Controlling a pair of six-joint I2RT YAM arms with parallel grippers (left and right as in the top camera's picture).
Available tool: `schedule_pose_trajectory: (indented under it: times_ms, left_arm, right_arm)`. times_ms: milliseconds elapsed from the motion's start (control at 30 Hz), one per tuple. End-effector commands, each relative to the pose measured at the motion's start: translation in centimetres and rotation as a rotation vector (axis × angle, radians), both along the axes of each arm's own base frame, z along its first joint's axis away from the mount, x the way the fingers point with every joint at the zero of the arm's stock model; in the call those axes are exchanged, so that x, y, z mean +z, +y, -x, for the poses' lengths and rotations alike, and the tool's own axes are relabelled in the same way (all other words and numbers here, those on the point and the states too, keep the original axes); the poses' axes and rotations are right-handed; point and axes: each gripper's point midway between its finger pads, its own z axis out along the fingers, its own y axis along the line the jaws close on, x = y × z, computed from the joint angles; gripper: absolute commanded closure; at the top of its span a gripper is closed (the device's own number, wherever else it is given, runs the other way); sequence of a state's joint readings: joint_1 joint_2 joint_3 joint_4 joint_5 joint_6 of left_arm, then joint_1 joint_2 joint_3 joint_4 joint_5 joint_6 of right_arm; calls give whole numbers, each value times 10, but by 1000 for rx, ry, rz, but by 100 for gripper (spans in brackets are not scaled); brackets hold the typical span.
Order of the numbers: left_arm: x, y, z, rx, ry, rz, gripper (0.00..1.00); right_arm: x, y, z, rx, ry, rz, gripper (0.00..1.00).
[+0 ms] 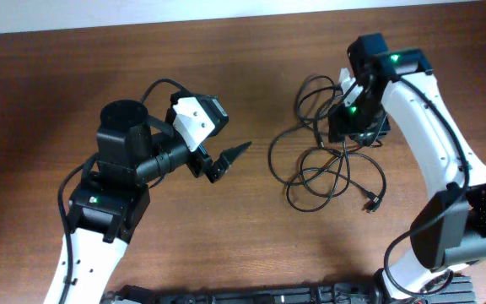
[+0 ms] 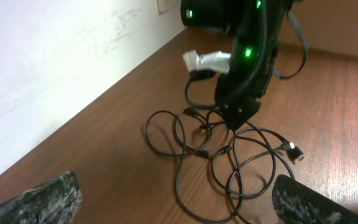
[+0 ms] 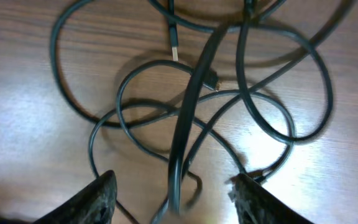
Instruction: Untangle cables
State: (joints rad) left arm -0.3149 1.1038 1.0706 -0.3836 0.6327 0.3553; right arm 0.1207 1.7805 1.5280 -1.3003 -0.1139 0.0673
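Left tool [image 1: 230, 160], right tool [image 3: 173, 185] (both agape), one cable tangle [image 3: 188, 106]

Left end effector [image 1: 229, 159] hangs tilted with jaws spread wide; right end effector [image 3: 174, 196] points down, jaws partly parted.

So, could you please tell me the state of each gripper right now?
Left gripper: open, holding nothing.
Right gripper: open, straddling a cable, not clamped on it.
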Motion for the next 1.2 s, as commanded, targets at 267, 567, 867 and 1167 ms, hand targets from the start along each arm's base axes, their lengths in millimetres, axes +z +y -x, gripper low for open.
schedule_pose_trajectory:
  times_ms: [267,567,867,1167]
  left_arm:
    - [6,-3,3,-19,-12,7,1]
    - [5,-3,2,-19,-11,7,1]
    - [5,-3,2,-19,-11,7,1]
    - [5,-3,2,-19,-11,7,1]
  right_arm:
    - [-46,12,4,8,-3,-67,96]
    - [-15,13,-10,10,-47,-70,96]
    - [178,-3,-46,1,-414,3,96]
    - [378,-8,-3,31,-1058,-47,96]
